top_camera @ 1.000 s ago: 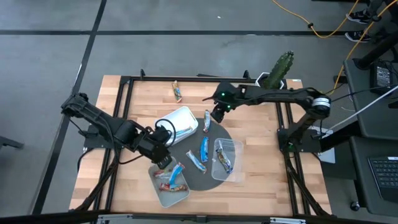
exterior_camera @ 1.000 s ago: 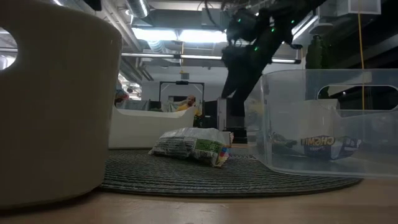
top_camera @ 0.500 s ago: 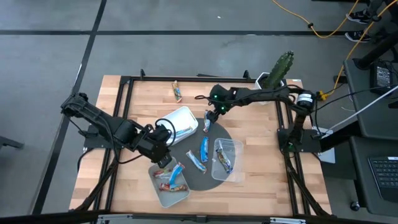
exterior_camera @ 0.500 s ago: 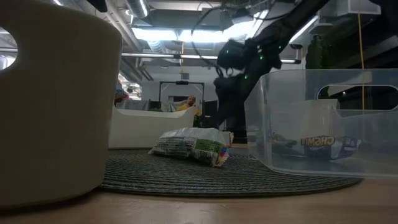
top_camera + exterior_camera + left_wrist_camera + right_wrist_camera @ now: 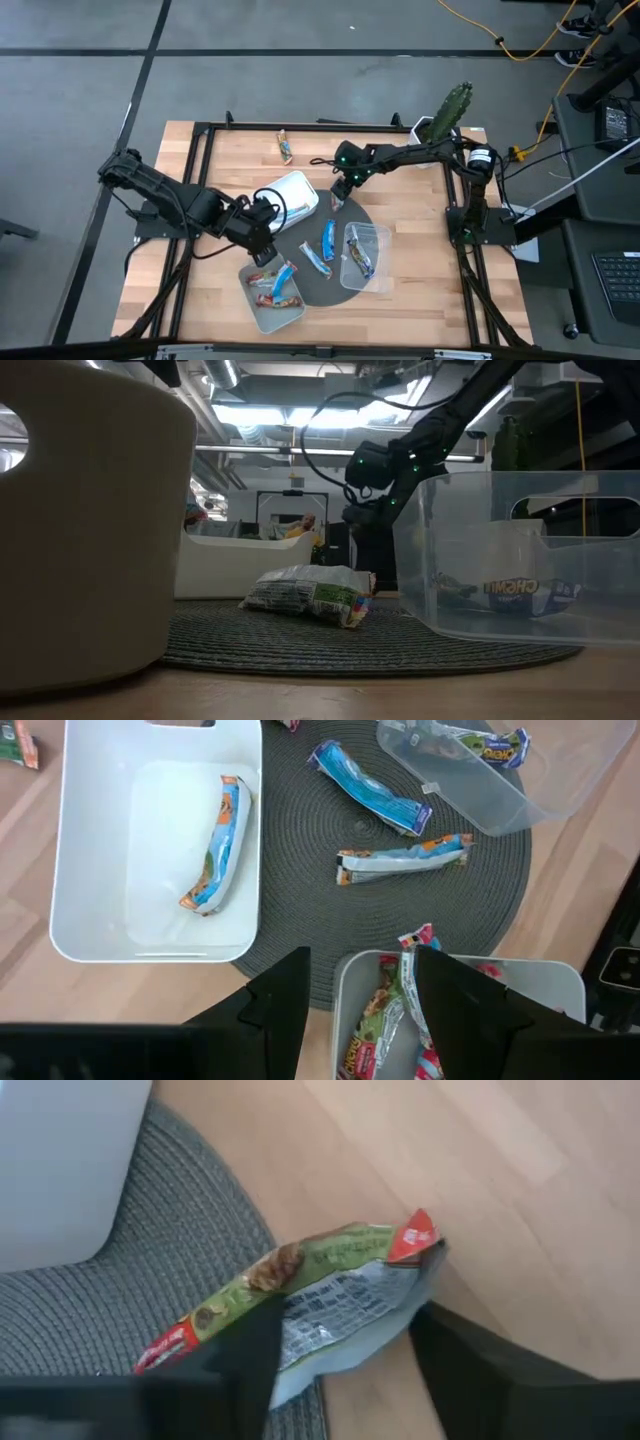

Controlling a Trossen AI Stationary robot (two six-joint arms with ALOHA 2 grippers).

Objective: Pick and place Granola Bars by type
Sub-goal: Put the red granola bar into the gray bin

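Three tubs (image 5: pixel 290 196) on the surface (image 5: pixel 410 280); two bars (image 5: pixel 402 860) loose on the mat (image 5: pixel 330 930). Right claw (image 5: pixel 345 1370) closing around a green bar (image 5: pixel 310 1295); left claw (image 5: pixel 360 995) released.

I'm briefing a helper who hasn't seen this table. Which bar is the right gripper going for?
Find the round dark mat. At its far edge, beside the white tub, the right gripper is closing over a green-and-silver bar. Unlike the blue bars mid-mat, it lies half on mat, half on wood.
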